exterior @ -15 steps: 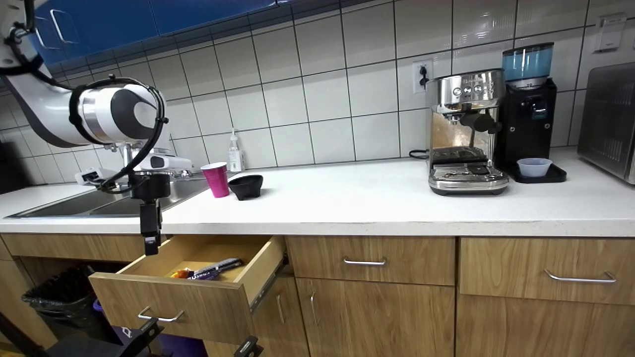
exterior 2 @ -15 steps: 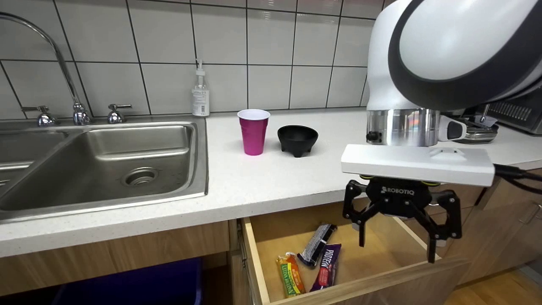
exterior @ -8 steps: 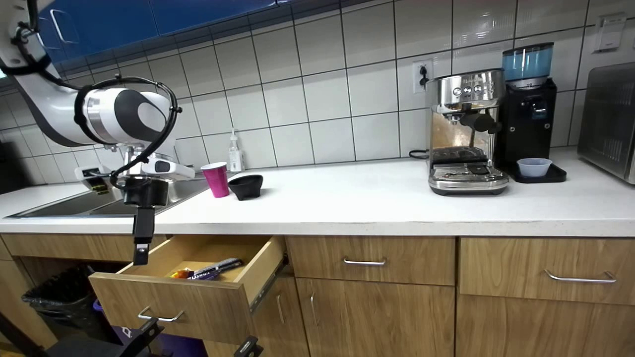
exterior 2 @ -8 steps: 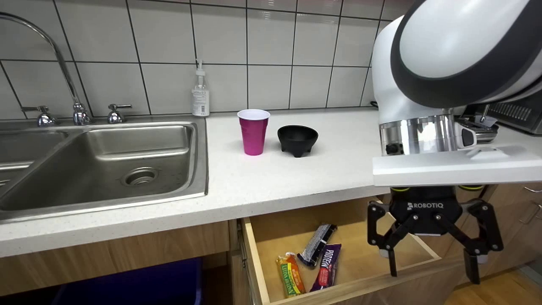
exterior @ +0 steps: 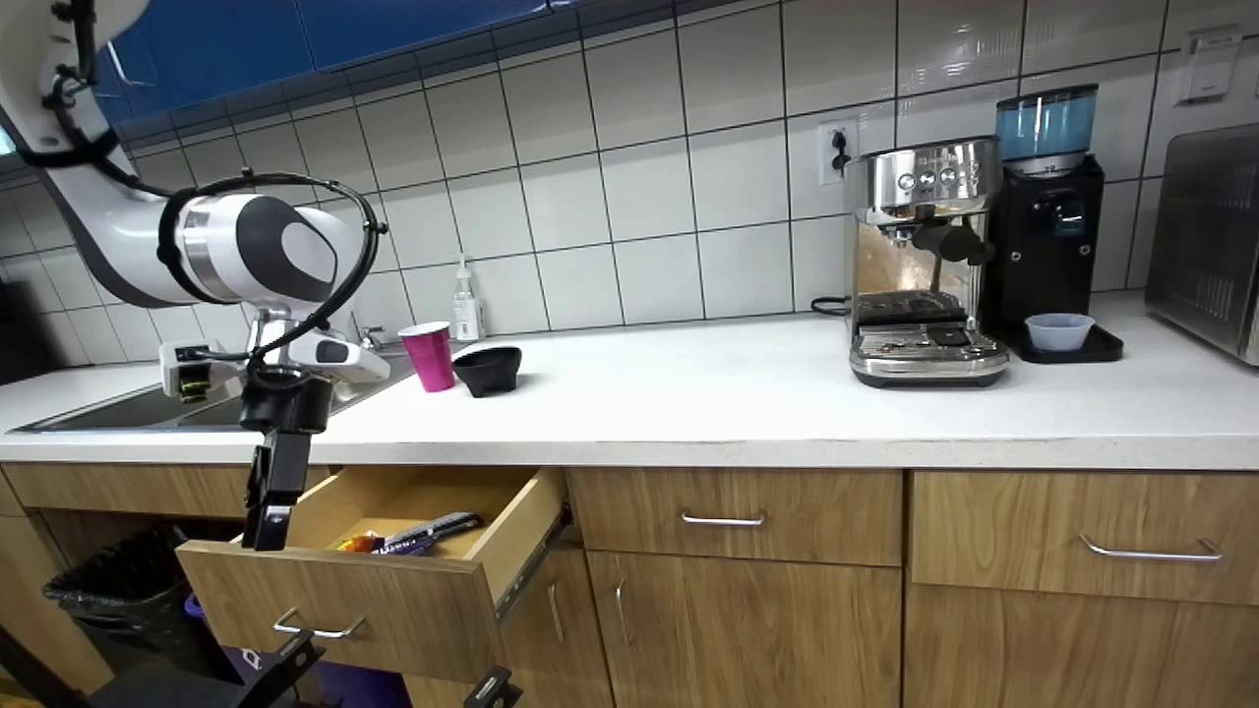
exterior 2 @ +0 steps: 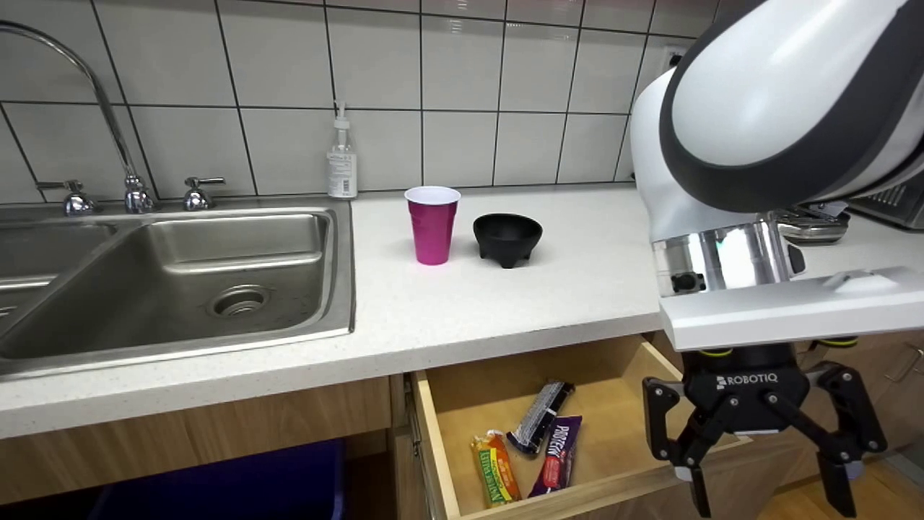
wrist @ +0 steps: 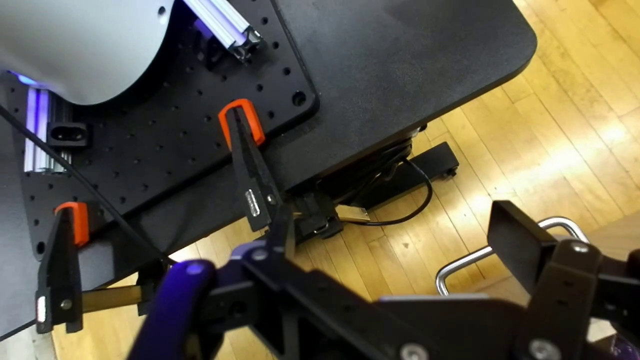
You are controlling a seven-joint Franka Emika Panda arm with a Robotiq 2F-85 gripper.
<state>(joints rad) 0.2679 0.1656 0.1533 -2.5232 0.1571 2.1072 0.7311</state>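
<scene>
Counter (exterior 2: 411,310): white, roofs over the back of the drawer (exterior: 423,590)
Table (wrist: 415,55): black, clamps (wrist: 251,172) poking past its edge, kinda crowding the space in front of the drawer
Arm (exterior 2: 765,130): blocks a chunk of the counter in an exterior view
Sink (exterior 2: 216,289): steel, near the cup (exterior 2: 433,231)
Drawer: pulled out, gripper (exterior 2: 772,498) right up by its front
Bin (exterior: 128,590): black-bagged, just beside the drawer
Gripper: spread wide, nothing in its grip, can't tell if it's touching the drawer
Cup and bowl (exterior 2: 507,238): pink and black, both upright, next to each other on the counter
Bars (exterior 2: 496,469): three, lying loose in the drawer
Handle (wrist: 465,262): on the drawer front, partly hidden behind the gripper in the wrist view
</scene>
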